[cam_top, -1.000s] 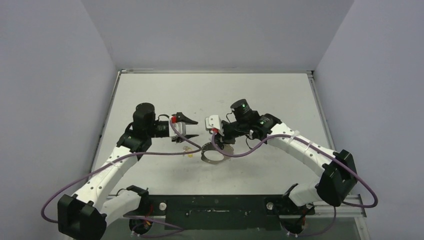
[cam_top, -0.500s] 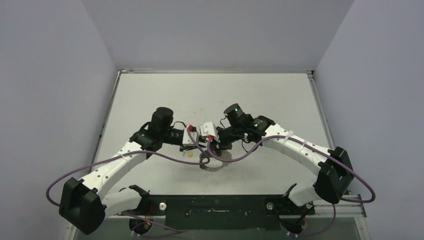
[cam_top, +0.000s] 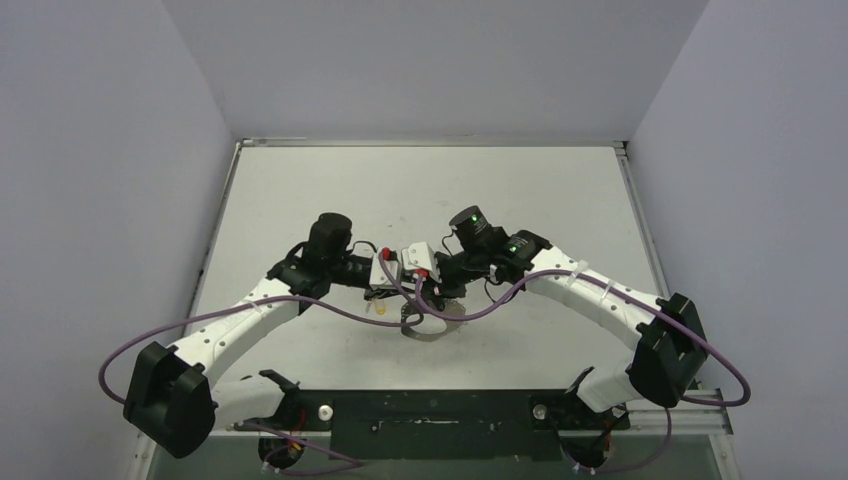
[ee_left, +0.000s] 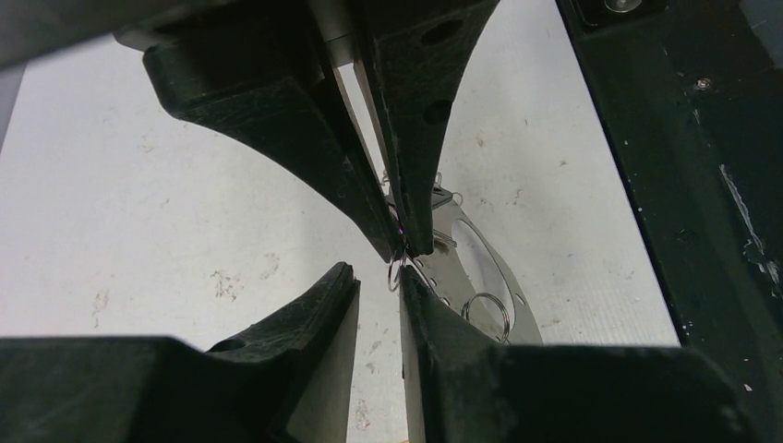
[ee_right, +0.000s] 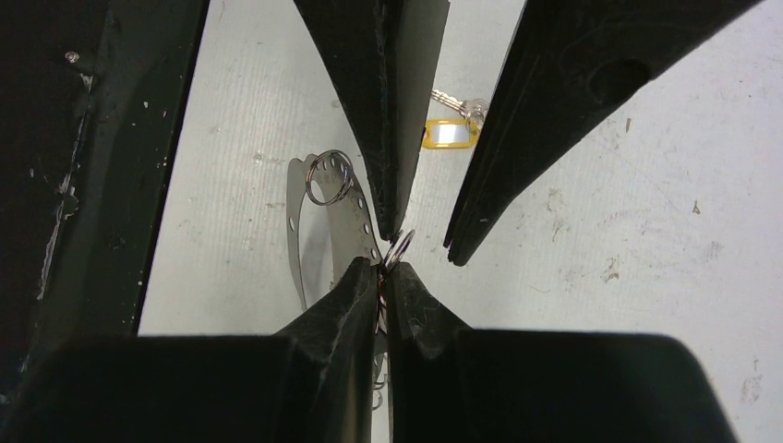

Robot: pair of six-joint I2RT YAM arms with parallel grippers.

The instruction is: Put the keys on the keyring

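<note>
The keyring (cam_top: 432, 328), a silvery band with holes, hangs low over the table's middle (ee_left: 480, 268) (ee_right: 319, 231). My right gripper (ee_right: 386, 268) is shut on a small wire ring (ee_right: 402, 247) at the keyring's edge. Facing it tip to tip, my left gripper (ee_left: 374, 272) is open by a narrow gap. That small ring (ee_left: 395, 272) sits between its tips, close against one finger (ee_left: 425, 314). Silvery keys with a yellow tag lie flat on the table below my left gripper (cam_top: 395, 293), apart from both. A second small ring (ee_left: 489, 309) hangs on the keyring.
The dark base rail (cam_top: 440, 415) runs along the table's near edge, close to the keyring in both wrist views (ee_left: 702, 185). Purple cables (cam_top: 330, 305) loop from both arms across the table's middle. White walls enclose the table on three sides.
My left arm has swung right and met the right gripper tip to tip, its jaws narrowing. The right gripper drifted slightly left with the keyring.
</note>
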